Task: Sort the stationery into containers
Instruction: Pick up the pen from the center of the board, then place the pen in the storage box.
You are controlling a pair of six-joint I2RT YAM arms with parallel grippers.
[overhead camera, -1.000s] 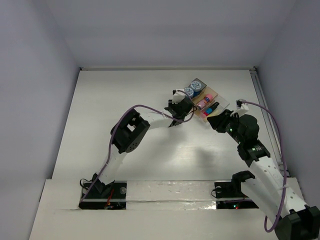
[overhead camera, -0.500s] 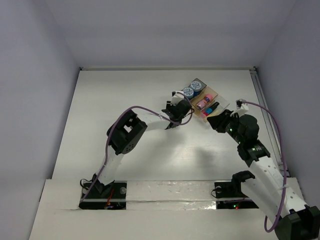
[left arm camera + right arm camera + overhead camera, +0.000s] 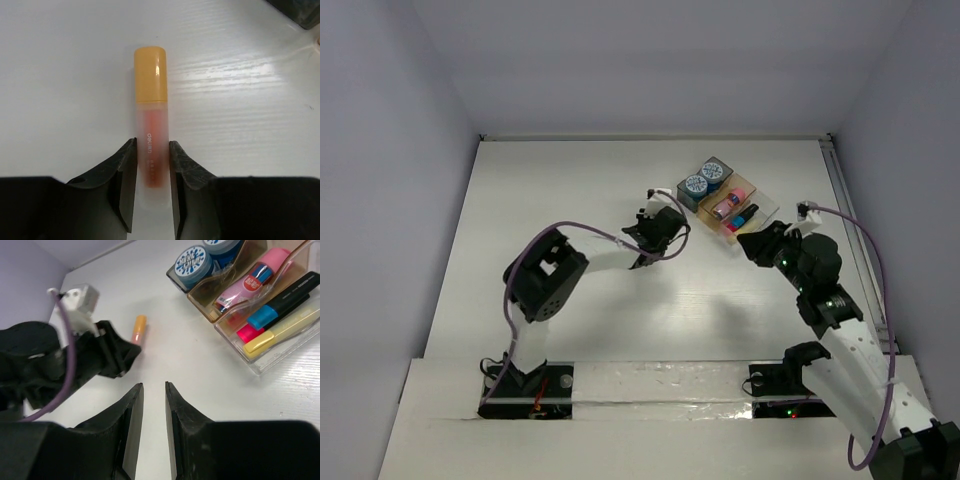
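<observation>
The left gripper [image 3: 152,146] pinches the orange marker [image 3: 150,90] just above the table [image 3: 60,75]. The marker points straight up the frame, cap first. The right gripper [image 3: 154,387] is slightly spread and empty. The trays [image 3: 280,357] sit upper right.

orange marker [image 3: 150,115]: the lower end is masked between the fingers of the left claw [image 3: 151,145]; it cannot be made out from above.
dark grey tray [image 3: 302,12]: only a corner is shown, cut by the left wrist view's edge.
rear pot [image 3: 222,245]: cropped by the top edge.
black-blue marker [image 3: 290,295], yellow marker [image 3: 280,332]: far ends are cropped at the right.
</observation>
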